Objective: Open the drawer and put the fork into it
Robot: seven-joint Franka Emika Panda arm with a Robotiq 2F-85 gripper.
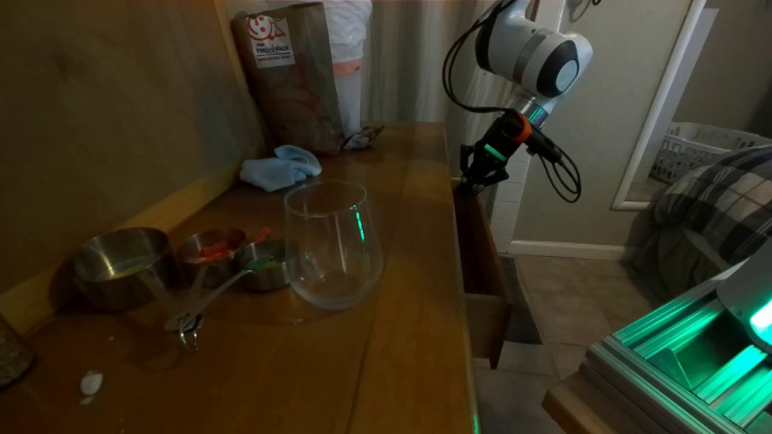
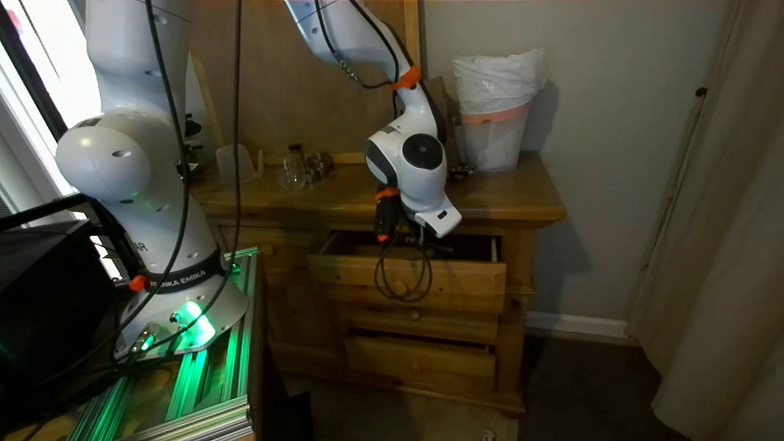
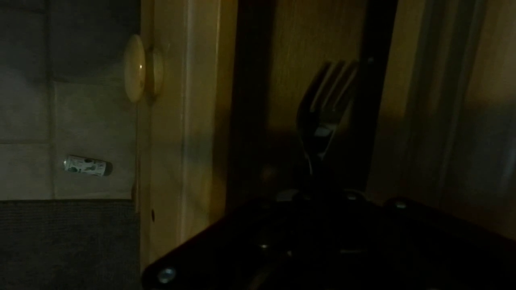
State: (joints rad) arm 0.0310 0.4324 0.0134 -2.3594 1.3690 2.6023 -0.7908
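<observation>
A white robot arm (image 1: 522, 48) holds its black pincer (image 1: 475, 185) at the far end of a pulled-out drawer (image 1: 487, 319) in an exterior view, the drawer standing to the right of a wooden surface (image 1: 416, 361). Toward the surface's far end, a brown paper bag (image 1: 295, 102) bears a white label (image 1: 270, 41) with a red face-like figure and the words "THE" and "PACK"; the rest of its lettering is too small to read surely. A blue cloth (image 1: 280, 170) lies just on the near side of the bag, and a clear glass (image 1: 335, 241) stands just right of metal measuring cups (image 1: 114, 292) whose handles meet.

In an exterior view, "ANKA EMIKA" reads in white on the dark band (image 2: 188, 280) around the arm's base, the start of the wording crossed by a cable (image 2: 185, 177); the letters "AR" show above it. The arm hides most of the pincer at the drawer, and loops of dark cable (image 2: 404, 299) hang before the drawer front.

In the dim wrist view, the pincer is clamped on the handle of a fork (image 3: 322, 131), held over the inside of the drawer with its tines pointing away from the pincer; whether the fork touches the drawer bottom cannot be told. To the left, past the drawer's round knob (image 3: 135, 68), a can (image 3: 84, 165) lies on the tiled floor (image 3: 94, 121), its print too small to make out.
</observation>
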